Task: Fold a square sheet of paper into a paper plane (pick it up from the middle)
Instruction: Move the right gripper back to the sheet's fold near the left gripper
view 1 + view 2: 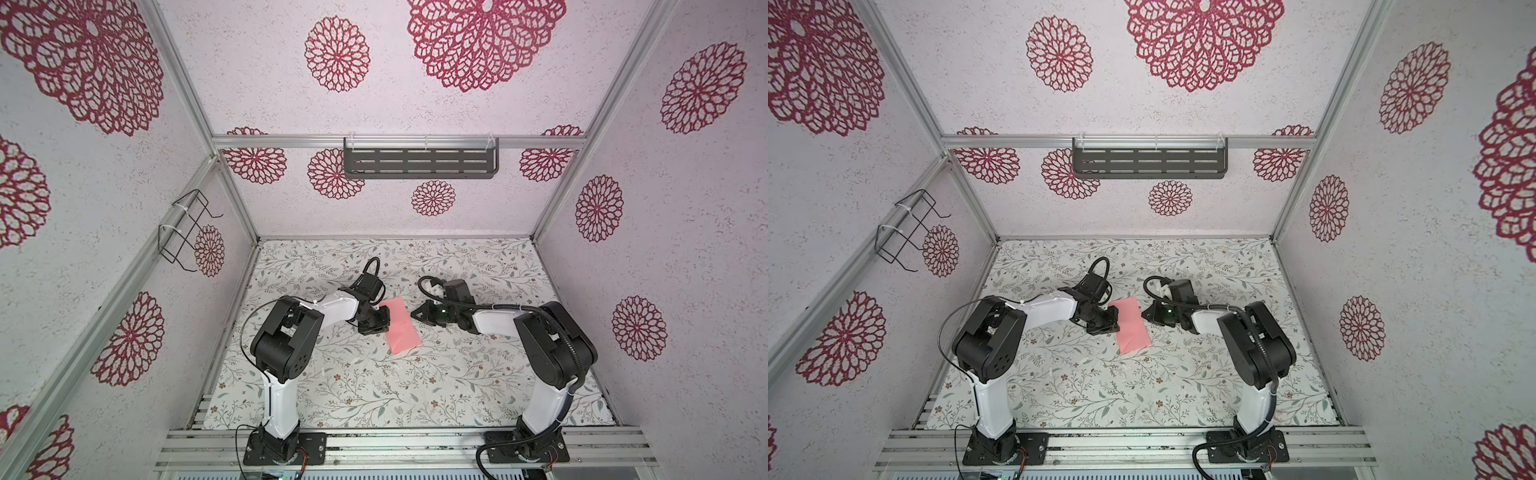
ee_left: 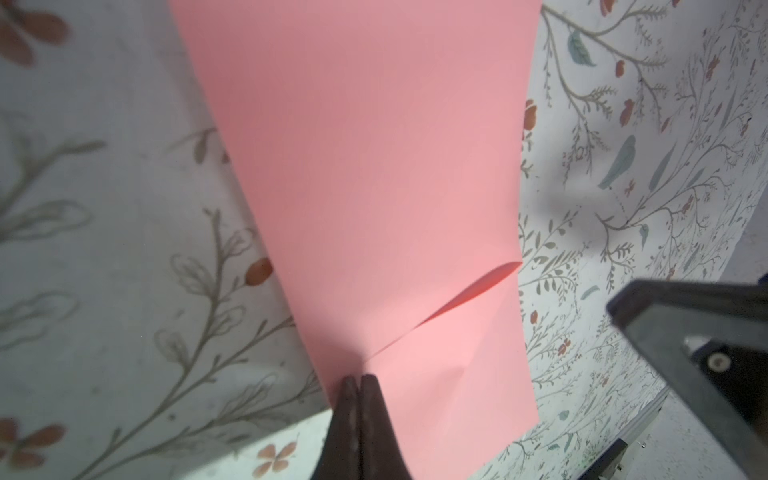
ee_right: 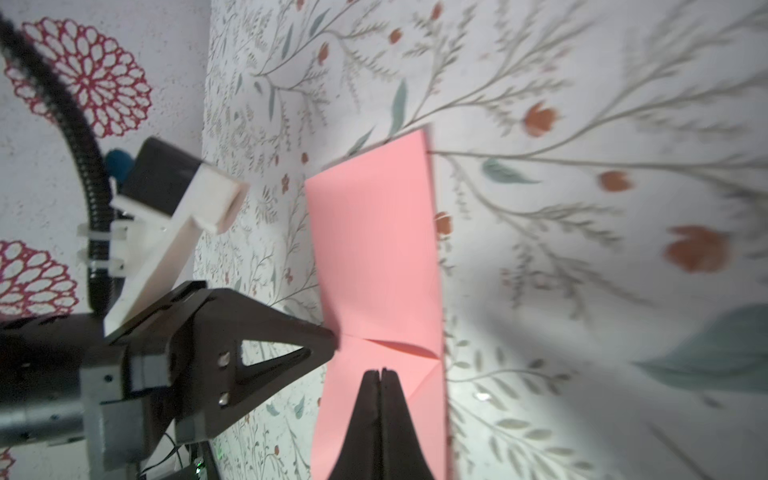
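Paper [image 1: 400, 326], folded to 1 strip, lies flat on desk [image 1: 374, 386]. L fingers [image 2: 351, 415] clenched, empty, tips at its edge, prob. pinning it. R fingers [image 3: 395, 415] clenched at opp. edge.

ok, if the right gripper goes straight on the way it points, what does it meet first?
Likely the pink paper: the shut right gripper points onto it near the fold. How much gap is left is unclear.

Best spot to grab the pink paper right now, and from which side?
Probably the lifted flap on the paper's long edge facing the right arm: it gapes there, while the rest lies flat on the mat. Come in low from that side with the right gripper, now shut, one finger under.
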`<state>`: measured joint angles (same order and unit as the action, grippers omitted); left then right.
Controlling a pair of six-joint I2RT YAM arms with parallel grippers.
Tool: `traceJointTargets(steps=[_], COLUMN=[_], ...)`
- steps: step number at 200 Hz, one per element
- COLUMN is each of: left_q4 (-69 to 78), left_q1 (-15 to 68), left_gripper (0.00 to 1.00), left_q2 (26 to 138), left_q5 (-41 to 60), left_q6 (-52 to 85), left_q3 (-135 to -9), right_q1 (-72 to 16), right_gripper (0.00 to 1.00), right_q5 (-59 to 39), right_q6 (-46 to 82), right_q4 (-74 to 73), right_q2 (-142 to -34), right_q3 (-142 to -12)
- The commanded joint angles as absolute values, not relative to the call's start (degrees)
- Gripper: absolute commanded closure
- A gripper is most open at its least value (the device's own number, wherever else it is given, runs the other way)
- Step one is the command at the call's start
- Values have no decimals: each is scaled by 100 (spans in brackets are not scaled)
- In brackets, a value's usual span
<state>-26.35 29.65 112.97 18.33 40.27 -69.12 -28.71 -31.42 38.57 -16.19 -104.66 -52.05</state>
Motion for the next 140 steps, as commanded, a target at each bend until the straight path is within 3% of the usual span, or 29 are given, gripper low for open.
traceJointTargets(steps=[1,45,140], left_q4=[-3225,-3231,-3365], left_q1=[2976,2973,2974], left_gripper=[100,100,100], left_q2=[11679,11689,11678], left_q5=[1135,1160,1134], left_q6=[3928,3907,3808], left_q3=[-6715,-6750,-6990], right_q1=[-3156,-3237,-3175], right_gripper=[98,98,98], right_q5=[-3388,-3615,-3149], right_q6=[3910,4225,4380], right_q4=[-1686,-2044,-1798], right_q2=[-10515,-10801,-11114], right_q3=[-5251,-5142,-4786])
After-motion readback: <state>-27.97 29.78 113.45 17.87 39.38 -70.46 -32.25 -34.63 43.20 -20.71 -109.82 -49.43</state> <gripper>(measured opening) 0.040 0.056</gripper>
